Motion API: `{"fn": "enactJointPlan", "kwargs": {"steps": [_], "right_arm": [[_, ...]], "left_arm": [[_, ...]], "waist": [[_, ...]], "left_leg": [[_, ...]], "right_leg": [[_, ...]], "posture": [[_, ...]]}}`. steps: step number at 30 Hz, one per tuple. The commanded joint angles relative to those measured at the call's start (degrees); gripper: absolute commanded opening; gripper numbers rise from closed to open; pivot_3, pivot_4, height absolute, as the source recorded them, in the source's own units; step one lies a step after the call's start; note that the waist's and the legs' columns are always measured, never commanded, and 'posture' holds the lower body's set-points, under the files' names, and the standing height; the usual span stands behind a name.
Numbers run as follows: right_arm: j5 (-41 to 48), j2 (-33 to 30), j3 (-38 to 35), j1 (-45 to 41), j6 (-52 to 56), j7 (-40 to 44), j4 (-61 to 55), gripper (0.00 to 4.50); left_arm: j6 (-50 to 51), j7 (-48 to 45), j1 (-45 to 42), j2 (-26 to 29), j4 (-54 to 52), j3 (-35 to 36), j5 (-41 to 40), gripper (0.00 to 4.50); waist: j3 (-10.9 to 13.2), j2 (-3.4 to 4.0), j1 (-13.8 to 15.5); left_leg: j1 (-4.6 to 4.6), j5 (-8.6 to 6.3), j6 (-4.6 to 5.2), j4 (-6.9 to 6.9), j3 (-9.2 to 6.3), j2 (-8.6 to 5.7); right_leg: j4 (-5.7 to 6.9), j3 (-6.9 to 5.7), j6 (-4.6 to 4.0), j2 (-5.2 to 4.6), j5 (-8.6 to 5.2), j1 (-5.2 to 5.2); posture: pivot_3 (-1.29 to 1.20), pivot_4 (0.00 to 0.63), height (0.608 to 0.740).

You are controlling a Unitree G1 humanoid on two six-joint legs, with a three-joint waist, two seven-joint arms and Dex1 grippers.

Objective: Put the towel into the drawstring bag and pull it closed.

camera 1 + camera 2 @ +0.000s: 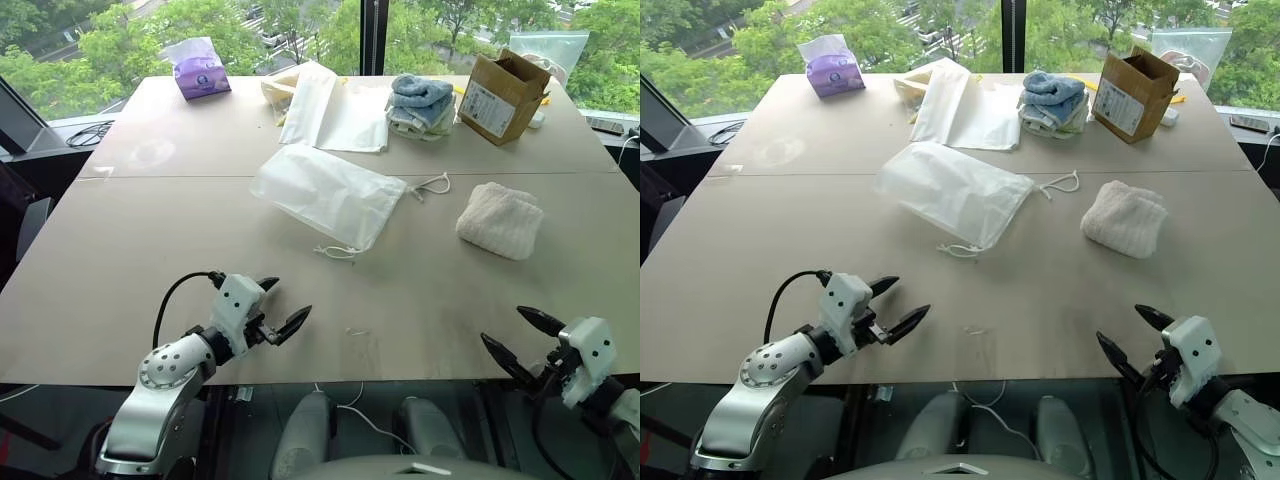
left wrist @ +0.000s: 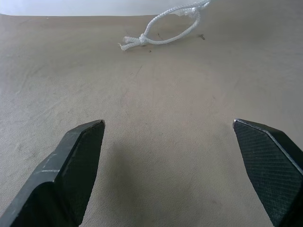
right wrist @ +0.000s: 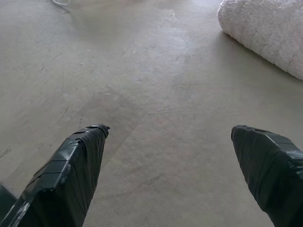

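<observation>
cord loop (image 2: 158,29) in left wrist view, towel (image 3: 265,35) in right

Far beyond both grippers, along the counter's (image 1: 150,290) far edge: purple tissue pack (image 1: 201,76), flat white bags (image 1: 330,110), stacked towels (image 1: 420,104), cardboard box (image 1: 500,96).

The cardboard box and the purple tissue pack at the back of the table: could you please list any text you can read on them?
Cardboard box: a white label with printing on its side, too small to read.
Purple tissue pack: a pale mark on the wrapper, too blurred to read.
No other writing can be read.
</observation>
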Motion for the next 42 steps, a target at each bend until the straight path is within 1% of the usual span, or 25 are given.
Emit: {"fn": "enactJointPlan", "kwargs": {"steps": [1, 4, 18, 24, 26, 28, 30, 33, 36, 37, 40, 42], "right_arm": [[0.56, -0.18, -1.30, 0.07, -0.90, 0.25, -0.67, 4.50], [0.42, -0.04, -1.26, 0.18, -1.12, 0.20, -0.59, 4.50], [0.45, 0.07, -1.32, 0.58, -1.60, 0.47, -0.26, 4.50], [0.56, 0.05, -1.20, 0.39, -2.05, 0.82, -0.18, 4.50], [1.70, 0.46, -1.32, 0.00, -3.19, 1.69, -0.60, 4.50], [2.73, 0.39, -1.09, -0.13, -5.94, 4.36, -1.15, 4.50], [4.13, 0.74, -1.25, -0.44, -8.70, 6.46, -1.68, 4.50], [7.21, 0.48, -1.98, -1.31, -8.25, 7.26, -2.65, 4.50], [8.46, 0.15, -2.08, -1.94, -7.20, 6.64, -3.44, 4.50], [8.11, 0.03, -1.85, -2.05, -7.29, 6.47, -3.60, 4.50], [7.28, 0.07, -1.48, -2.18, -7.34, 5.64, -4.10, 4.50], [6.97, 0.21, -1.39, -1.95, -7.28, 4.97, -4.59, 4.50]], "left_arm": [[-0.15, -0.22, -0.40, 0.31, -1.47, 0.77, -0.55, 4.46], [-0.42, -1.23, -0.64, 0.02, -1.07, 0.97, -1.90, 4.46], [0.05, -1.71, -0.62, 0.17, -1.27, 1.24, -2.29, 4.46], [-0.79, -3.40, -1.83, 1.51, 0.20, 1.48, -2.42, 4.46], [-1.91, -5.16, -5.63, 2.71, 2.85, 0.22, -1.31, 4.46], [-0.26, -7.56, -11.30, 3.33, 5.40, -2.09, -1.73, 4.46], [1.25, -11.18, -15.94, 3.85, 6.03, -5.92, -2.00, 4.46], [3.40, -16.08, -21.75, 3.91, 5.62, -11.47, -2.42, 4.46], [6.32, -15.50, -27.43, 0.90, 6.67, -14.15, -2.94, 4.46], [7.06, -13.98, -29.97, -1.84, 7.12, -16.11, -2.12, 4.46], [6.34, -7.60, -35.47, -9.39, 8.60, -21.85, 3.82, 4.46], [6.53, -2.33, -36.72, -12.97, 9.10, -23.77, 8.06, 4.46]], "waist": [[0.00, 0.00, 0.00], [0.00, 0.00, 0.01], [0.00, 0.00, 0.00], [0.00, 0.00, 0.00], [0.00, 0.01, 0.00], [0.01, 0.03, 0.26], [0.01, 0.04, 0.35], [0.01, 0.04, -0.05], [0.02, 0.03, -0.15], [0.02, 0.04, -0.13], [0.01, 0.04, 0.21], [0.02, 0.02, 0.23]], "left_leg": [[0.00, 0.00, 0.00, 0.00, 0.00, 0.00], [0.00, 0.00, 0.00, 0.00, 0.00, 0.00], [0.00, 0.00, 0.00, 0.00, 0.00, 0.00], [0.00, 0.00, 0.00, 0.00, 0.00, 0.00], [0.01, 0.00, 0.00, 0.00, 0.00, 0.00], [0.01, 0.01, 0.00, 0.04, -0.04, -0.02], [-0.02, 0.01, 0.00, 0.13, -0.09, -0.06], [0.00, 0.00, 0.01, 0.14, 0.07, -0.08], [-0.01, 0.00, 0.02, 0.14, 0.06, -0.07], [-0.01, 0.00, 0.01, 0.14, 0.05, -0.05], [-0.03, 0.00, 0.01, 0.17, 0.03, -0.07], [-0.10, -0.01, 0.02, 0.26, -0.01, -0.14]], "right_leg": [[0.00, 0.00, 0.00, 0.00, 0.00, 0.00], [0.00, 0.00, 0.00, 0.00, 0.00, 0.00], [0.00, 0.00, 0.00, 0.00, 0.00, 0.00], [0.00, 0.00, 0.00, 0.00, 0.00, 0.00], [0.01, -0.01, 0.00, 0.01, 0.00, 0.00], [0.03, -0.08, 0.00, 0.04, 0.00, 0.01], [0.07, -0.15, 0.01, 0.07, 0.00, 0.04], [0.06, -0.14, 0.03, 0.05, 0.02, 0.05], [0.06, -0.14, 0.04, 0.08, 0.02, 0.03], [0.06, -0.15, 0.04, 0.10, 0.02, 0.03], [0.08, -0.16, 0.04, 0.12, 0.02, 0.03], [0.06, -0.16, 0.05, 0.08, 0.02, 0.05]], "posture": [[0.00, 0.150, 0.740], [0.00, 0.150, 0.740], [0.00, 0.150, 0.740], [0.00, 0.150, 0.740], [0.00, 0.150, 0.740], [0.00, 0.150, 0.740], [0.00, 0.150, 0.740], [0.00, 0.150, 0.740], [0.00, 0.150, 0.740], [0.00, 0.150, 0.740], [0.00, 0.150, 0.740], [0.00, 0.150, 0.740]]}}
